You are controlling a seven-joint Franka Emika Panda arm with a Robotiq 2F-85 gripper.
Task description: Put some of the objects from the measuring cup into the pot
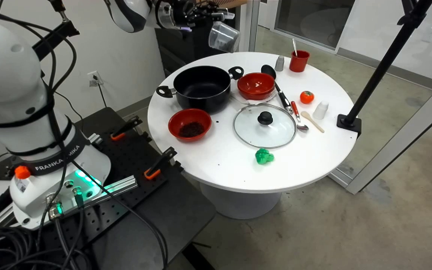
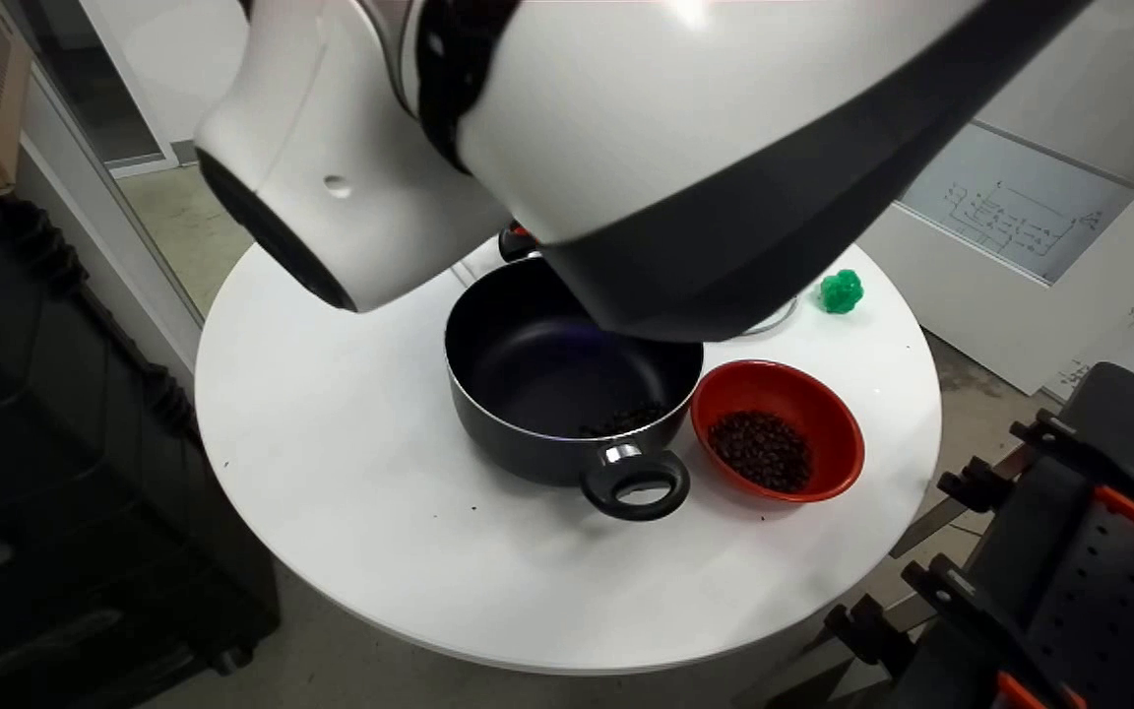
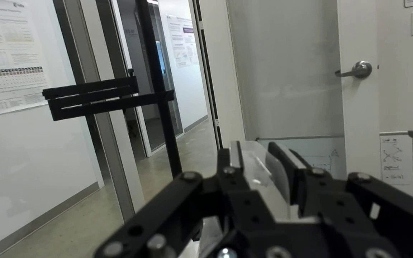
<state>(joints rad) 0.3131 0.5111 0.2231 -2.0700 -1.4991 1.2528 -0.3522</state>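
The measuring cup [image 1: 223,36] is clear and translucent. It hangs tilted in the air beyond the table's far edge, behind the pot. Its contents cannot be made out. My gripper [image 1: 223,15] is shut on the cup; in the wrist view the cup's clear plastic [image 3: 261,175] lies between the two fingers [image 3: 256,150]. The gripper and cup are out of frame in an exterior view. The black pot [image 1: 203,103] with two black handles stands uncovered on the table; in an exterior view the pot [image 2: 528,448] shows some dark beans [image 2: 626,420] inside.
A red bowl [image 1: 172,122] with dark beans sits against the pot's near side. Another red bowl [image 1: 256,92], a ladle [image 1: 282,98], a glass lid [image 1: 249,129], a green toy [image 1: 264,156], a tomato [image 1: 306,97] and a red cup [image 1: 299,62] stand on the round table [image 1: 216,172].
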